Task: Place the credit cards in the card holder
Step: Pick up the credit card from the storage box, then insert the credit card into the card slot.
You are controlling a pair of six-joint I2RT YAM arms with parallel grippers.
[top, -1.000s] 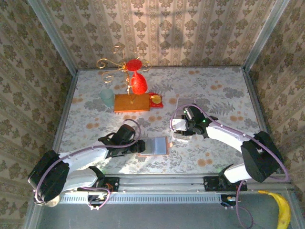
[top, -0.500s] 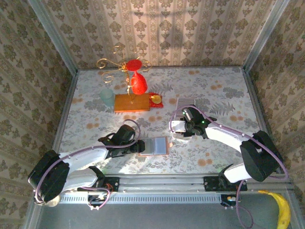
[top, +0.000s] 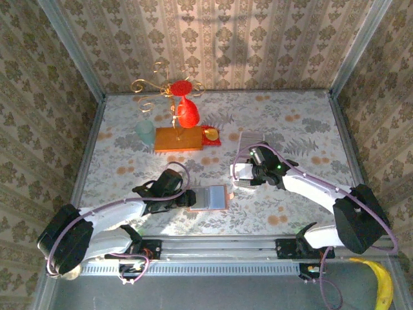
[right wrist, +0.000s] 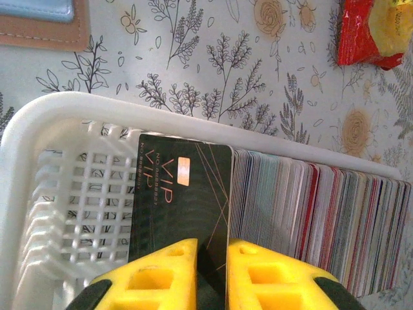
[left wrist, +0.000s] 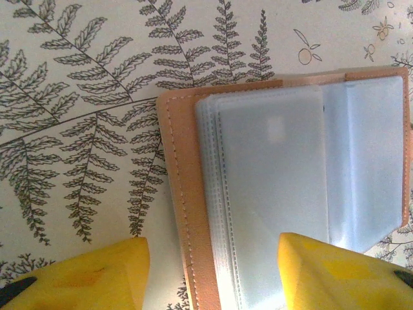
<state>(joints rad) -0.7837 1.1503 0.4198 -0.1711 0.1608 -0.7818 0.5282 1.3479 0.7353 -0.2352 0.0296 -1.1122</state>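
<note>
The card holder [top: 210,197] lies open on the table, tan leather [left wrist: 185,194] with clear plastic sleeves [left wrist: 271,194] facing up. My left gripper [left wrist: 213,279] is open and straddles the holder's stitched edge, one yellow finger [left wrist: 84,278] over the tablecloth and the other over the sleeves. My right gripper [right wrist: 213,271] is closing on a black VIP card [right wrist: 181,200], upright at the empty end of the white tray [right wrist: 97,103]. A dense row of credit cards [right wrist: 310,219] stands on edge beside it. In the top view the right gripper [top: 244,175] sits over the tray, right of the holder.
At the back stand an orange wooden block [top: 179,139], a red glass [top: 187,113], a gold wire stand [top: 161,87], a pale green cup [top: 145,132] and a red packet [top: 211,134]. A banana [top: 384,284] lies off the table, front right. Patterned walls close in the back and both sides.
The right arm's elbow has swung a little to the right and its wrist shifted slightly over the tray. The left arm and the card holder have stayed put.
</note>
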